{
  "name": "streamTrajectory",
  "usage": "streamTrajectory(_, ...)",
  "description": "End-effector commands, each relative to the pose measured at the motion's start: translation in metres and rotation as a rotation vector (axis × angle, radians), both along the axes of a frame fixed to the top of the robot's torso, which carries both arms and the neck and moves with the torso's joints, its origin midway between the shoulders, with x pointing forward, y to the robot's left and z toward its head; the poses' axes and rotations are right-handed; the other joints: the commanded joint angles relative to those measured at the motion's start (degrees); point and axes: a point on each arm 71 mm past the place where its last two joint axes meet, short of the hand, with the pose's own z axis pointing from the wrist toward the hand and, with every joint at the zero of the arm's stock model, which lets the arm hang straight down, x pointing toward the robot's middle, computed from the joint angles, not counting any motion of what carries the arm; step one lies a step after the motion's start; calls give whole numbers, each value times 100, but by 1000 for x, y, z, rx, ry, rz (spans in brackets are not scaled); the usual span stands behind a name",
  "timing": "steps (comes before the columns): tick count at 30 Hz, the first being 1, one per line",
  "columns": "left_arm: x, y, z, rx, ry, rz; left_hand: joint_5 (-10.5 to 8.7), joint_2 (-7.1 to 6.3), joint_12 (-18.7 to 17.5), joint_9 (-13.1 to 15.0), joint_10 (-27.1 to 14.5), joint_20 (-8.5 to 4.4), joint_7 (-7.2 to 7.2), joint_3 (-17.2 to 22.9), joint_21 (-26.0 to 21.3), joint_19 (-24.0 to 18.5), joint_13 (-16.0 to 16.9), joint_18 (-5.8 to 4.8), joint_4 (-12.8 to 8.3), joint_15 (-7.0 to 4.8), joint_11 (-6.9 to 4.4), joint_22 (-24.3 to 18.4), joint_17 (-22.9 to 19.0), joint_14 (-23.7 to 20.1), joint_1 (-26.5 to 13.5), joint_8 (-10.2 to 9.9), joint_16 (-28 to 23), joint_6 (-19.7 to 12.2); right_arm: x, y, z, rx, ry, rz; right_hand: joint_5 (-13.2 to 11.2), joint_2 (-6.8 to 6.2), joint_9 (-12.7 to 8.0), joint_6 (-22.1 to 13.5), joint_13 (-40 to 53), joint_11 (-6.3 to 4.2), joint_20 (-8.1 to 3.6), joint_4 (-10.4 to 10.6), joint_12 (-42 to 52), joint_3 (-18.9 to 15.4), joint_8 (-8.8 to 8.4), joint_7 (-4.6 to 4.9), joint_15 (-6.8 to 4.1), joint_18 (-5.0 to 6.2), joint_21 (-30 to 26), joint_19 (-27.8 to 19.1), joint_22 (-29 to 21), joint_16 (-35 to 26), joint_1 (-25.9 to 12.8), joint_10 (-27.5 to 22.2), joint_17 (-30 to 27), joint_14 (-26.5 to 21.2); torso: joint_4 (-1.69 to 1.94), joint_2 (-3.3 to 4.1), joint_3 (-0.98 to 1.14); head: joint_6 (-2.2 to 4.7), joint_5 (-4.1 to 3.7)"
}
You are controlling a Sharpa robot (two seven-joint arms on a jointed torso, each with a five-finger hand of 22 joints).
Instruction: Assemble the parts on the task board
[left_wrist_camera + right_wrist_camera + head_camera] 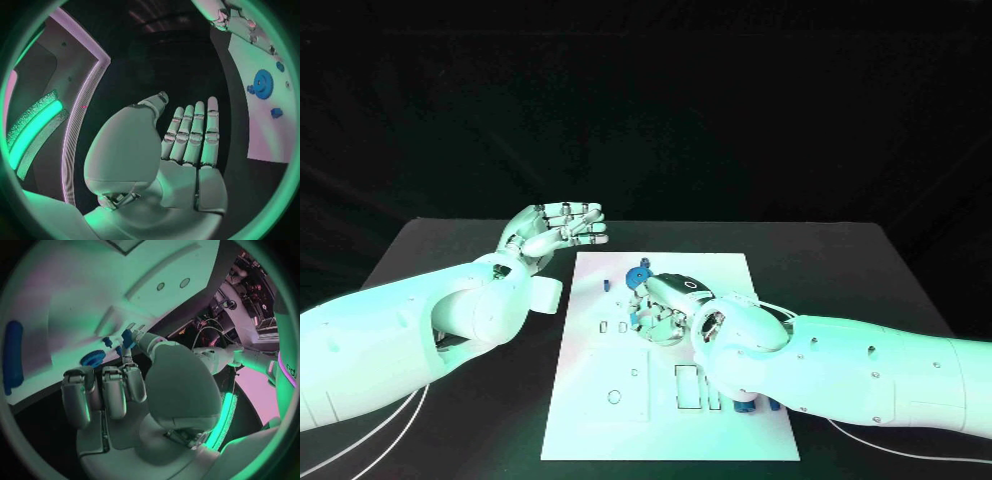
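L hand is off the white board, palm up, fingers apart, holding nothing. R hand is over the board w/ fingers curled near a blue gear; can't tell if it holds anything.

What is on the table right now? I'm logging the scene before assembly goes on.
task board: one, white, middle of the black table.
gear: one, blue, at the board's far end.
peg: one, small, blue, left of the gear.
long part: one, blue, lying on the board.
left hand: silver, held above the table left of the board, holding nothing.
right hand: silver, over the board; whether it holds anything is unclear.
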Motion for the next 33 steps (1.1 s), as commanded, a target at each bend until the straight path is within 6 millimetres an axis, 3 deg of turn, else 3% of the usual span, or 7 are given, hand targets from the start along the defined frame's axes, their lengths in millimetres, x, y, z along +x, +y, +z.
streamTrajectory(1, -1, -3, 1, -7, -6, -20, -20, 13, 31, 5, 29, 11, 75, -11, -3, -31, 5, 63, -31, -17, 6, -5, 7, -11, -12, 24, -26, 36, -1, 1, -5, -45, 7, 12, 11, -5, 8, 47, 611, -5, -54, 15, 37, -1, 35, 10, -39, -38, 30, 599, 1506, -12, -51, 51, 1196, 540, 13, 0, 0, -10, -29)
streamTrajectory(13, -1, -2, 1, -6, -3, -20, -20, 13, 31, 5, 29, 11, 75, -11, -3, -31, 5, 63, -31, -17, 6, -5, 7, -11, -12, 24, -26, 36, -2, 2, -9, -54, 15, 13, 19, -103, 10, 40, 622, -12, -65, 54, 42, -65, 51, 2, -47, -38, 30, 599, 1506, -12, -214, 62, 1200, 542, 2, 5, -1, -21, 5)
streamTrajectory(29, -1, -2, 1, -5, 1, -23, -20, 13, 31, 5, 29, 11, 75, -11, -3, -31, 5, 63, -31, -17, 6, -5, 7, -11, -12, 24, -26, 36, -1, 3, -11, -52, 11, 5, 23, -124, 9, 34, 614, -11, -66, 64, 35, -85, 52, 3, -48, -38, 30, 599, 1506, -11, -247, 56, 1202, 542, 4, 3, -1, -18, 21)
streamTrajectory(33, -1, -2, 1, -5, 2, -24, -20, 13, 31, 5, 29, 11, 75, -11, -3, -31, 5, 63, -31, -17, 6, -5, 7, -11, -12, 24, -26, 36, -1, 3, -12, -55, 13, 5, -6, -222, -8, -33, 590, 4, -64, 83, 10, -156, 23, 23, -39, -38, 30, 599, 1506, -11, -327, 31, 1204, 543, -1, 2, -1, 4, 26)
